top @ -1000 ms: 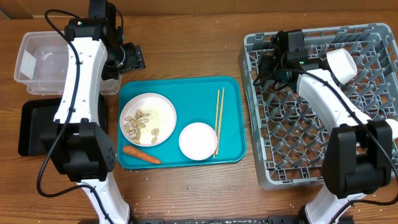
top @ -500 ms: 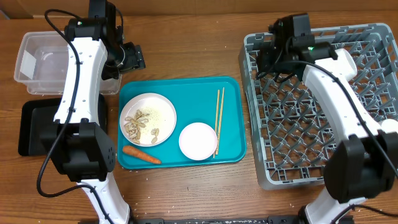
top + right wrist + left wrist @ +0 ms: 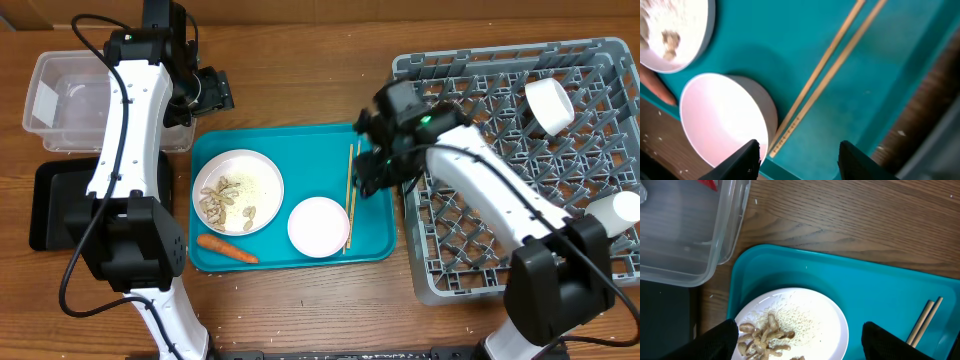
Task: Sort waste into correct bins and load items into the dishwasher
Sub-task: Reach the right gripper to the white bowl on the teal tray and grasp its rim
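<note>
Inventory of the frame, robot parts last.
tub: 1, clear, left
wrapper: 1, red, in tub
bin: 1, black, below tub
serving tray: 1, teal, centre
plate: 1, white, on serving tray
scraps: several, beige, on plate
carrot: 1, orange, serving tray's front
pink bowl: 1, pink, beside plate
chopsticks: 2, wooden, serving tray's right
rack: 1, grey, right
cup: 1, white, in rack
white bowl: 1, white, rack's edge
left hand: 1, black, near tub
right hand: 1, black, above chopsticks

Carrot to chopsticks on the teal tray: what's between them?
The pink bowl sits between the carrot and the lower end of the chopsticks, close beside the chopsticks. The overhead view shows this.
</note>
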`<state>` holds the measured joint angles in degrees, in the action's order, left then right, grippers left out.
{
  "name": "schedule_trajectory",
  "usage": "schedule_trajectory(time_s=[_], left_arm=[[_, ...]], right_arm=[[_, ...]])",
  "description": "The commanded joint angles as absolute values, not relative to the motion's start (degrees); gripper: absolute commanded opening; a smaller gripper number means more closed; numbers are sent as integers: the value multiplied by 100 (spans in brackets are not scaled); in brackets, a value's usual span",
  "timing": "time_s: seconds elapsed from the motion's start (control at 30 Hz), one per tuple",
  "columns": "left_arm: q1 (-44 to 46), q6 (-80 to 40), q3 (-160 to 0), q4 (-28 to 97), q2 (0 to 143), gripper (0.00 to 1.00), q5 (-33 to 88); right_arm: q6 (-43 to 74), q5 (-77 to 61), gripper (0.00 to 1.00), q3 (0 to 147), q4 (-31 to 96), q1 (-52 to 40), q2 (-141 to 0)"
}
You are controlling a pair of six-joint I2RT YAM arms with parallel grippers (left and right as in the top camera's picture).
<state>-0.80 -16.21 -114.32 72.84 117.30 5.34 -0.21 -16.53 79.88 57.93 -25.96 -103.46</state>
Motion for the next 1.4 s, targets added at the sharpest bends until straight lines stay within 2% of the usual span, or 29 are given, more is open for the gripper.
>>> schedule_trajectory(time_s=[0.0, 0.37, 0.53, 0.63, 0.8, 1.1, 1.37], left_arm=[[-110, -1673, -11491, 7282, 11721, 81, 580], [-110, -1675, -11491, 7282, 11721, 81, 582], [-110, -1673, -11491, 7284, 11721, 81, 582], [-110, -1673, -11491, 7284, 11721, 81, 582], [-110, -1673, -11491, 7284, 11721, 81, 580], [-110, -1673, -11491, 7282, 11721, 81, 580], [-110, -1673, -11491, 7271, 11721, 81, 580]], right_arm=[[-89, -1704, 53, 7590, 5540, -2818, -10363], [-86, -1634, 52, 6890, 4864, -3468, -10366], [14, -1439, 36, 6775, 4807, -3601, -10368], [21, -1398, 20, 6751, 4803, -3605, -10370], [224, -1247, 4, 6751, 4803, -3605, -10368], [532, -506, 4, 7264, 4729, -3573, -10289], [585, 1623, 4, 8626, 4737, -3074, -9647]])
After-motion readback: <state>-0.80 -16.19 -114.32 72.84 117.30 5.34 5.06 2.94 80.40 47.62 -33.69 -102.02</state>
